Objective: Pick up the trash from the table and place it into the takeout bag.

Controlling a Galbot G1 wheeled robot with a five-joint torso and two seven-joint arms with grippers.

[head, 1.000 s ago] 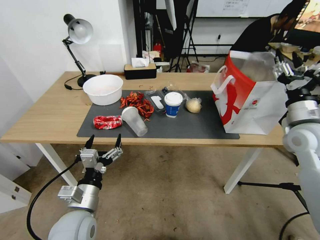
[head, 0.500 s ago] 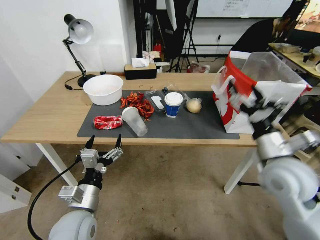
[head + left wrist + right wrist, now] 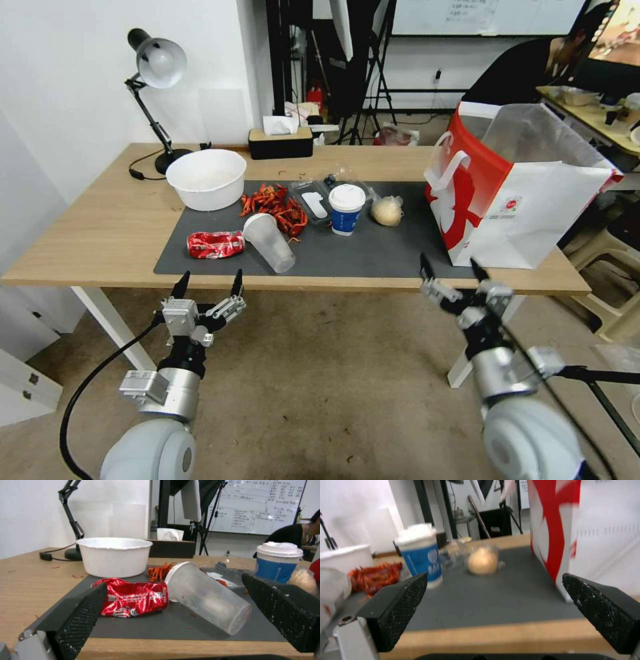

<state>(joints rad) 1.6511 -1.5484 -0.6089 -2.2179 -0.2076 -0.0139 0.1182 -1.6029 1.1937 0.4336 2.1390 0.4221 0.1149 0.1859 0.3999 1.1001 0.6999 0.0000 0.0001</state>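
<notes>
On the table [image 3: 100, 227] a dark mat carries the trash. It includes a crushed red can [image 3: 215, 244] [image 3: 133, 601], a clear plastic cup [image 3: 268, 242] [image 3: 206, 598] lying on its side, and an upright blue-white paper cup [image 3: 347, 208] [image 3: 276, 561] [image 3: 420, 555]. A pale ball [image 3: 387, 211] [image 3: 482, 561] lies beside the paper cup. The takeout bag [image 3: 513, 193] [image 3: 586, 530] stands open at the table's right end. My left gripper [image 3: 211, 275] [image 3: 174, 580] hovers open in front of the table, facing the can and clear cup. My right gripper [image 3: 449, 263] [image 3: 495, 576] is open in front of the table, near the bag.
A white bowl [image 3: 205, 179] [image 3: 115, 556], a pile of red food scraps [image 3: 273, 203] and a clear plastic tray [image 3: 313, 200] sit at the mat's back. A desk lamp [image 3: 157, 67] and a tissue box [image 3: 280, 141] stand along the far edge. The floor lies in front of the table.
My right arm has swung down from beside the bag's top to the table's front edge. The left arm and the objects have stayed put.
</notes>
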